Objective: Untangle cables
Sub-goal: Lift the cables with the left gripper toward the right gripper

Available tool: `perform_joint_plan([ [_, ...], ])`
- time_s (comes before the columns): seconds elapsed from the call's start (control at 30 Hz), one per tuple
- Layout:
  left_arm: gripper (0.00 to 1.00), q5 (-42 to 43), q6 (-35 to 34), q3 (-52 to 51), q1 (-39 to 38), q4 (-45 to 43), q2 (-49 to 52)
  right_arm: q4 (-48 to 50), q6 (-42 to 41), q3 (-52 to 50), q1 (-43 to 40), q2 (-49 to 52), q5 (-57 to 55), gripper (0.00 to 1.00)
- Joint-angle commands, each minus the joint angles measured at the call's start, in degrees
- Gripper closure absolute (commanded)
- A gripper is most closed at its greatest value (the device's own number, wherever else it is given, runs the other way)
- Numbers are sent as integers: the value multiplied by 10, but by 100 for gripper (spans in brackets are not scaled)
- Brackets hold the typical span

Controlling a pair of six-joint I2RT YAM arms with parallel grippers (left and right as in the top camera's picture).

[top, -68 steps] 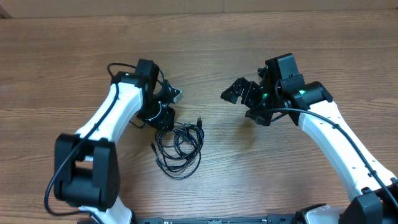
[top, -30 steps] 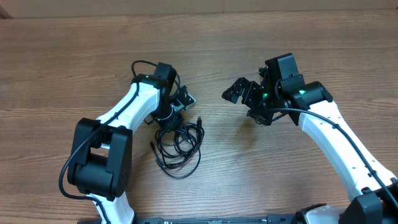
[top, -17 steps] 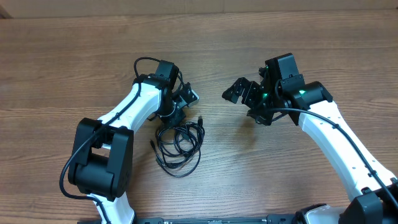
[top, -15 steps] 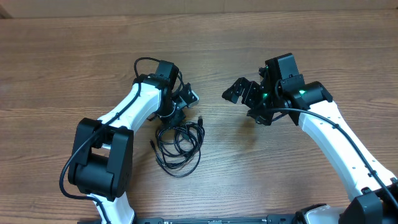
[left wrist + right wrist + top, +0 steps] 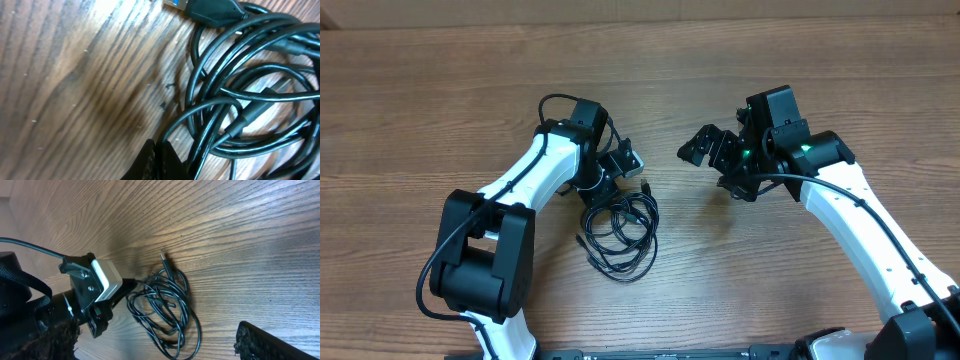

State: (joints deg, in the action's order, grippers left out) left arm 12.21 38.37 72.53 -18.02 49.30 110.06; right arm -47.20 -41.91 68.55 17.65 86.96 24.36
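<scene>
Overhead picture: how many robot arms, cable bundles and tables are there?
White-and-black robot arms: 2
Tangled bundle of thin black cables: 1
Brown wooden table: 1
Total: 4

I can read nothing in any of my views: no lettering, number, brand mark or sign shows on the cables (image 5: 618,225) or on the bench (image 5: 420,100).
</scene>
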Motion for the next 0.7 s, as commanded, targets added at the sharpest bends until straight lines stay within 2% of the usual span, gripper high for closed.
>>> perform_joint_plan([
  [0.0, 96, 53, -84, 24, 0, 9, 8, 1, 4, 1, -1, -1, -8, 0],
  [0.07, 95, 85, -100, 45, 5, 28, 8, 1, 4, 1, -1, -1, -8, 0],
  [0.23, 96, 227, -118, 160, 32, 102, 8, -1, 4, 1, -1, -1, -8, 0],
  [0.5, 96, 242, -330, 291, 66, 84, 8, -14, 9, 1, -1, -1, -5, 0],
  [0.67, 96, 243, -465, 298, 70, 42, 8, 16, 131, 1, 3, -1, 79, 0],
])
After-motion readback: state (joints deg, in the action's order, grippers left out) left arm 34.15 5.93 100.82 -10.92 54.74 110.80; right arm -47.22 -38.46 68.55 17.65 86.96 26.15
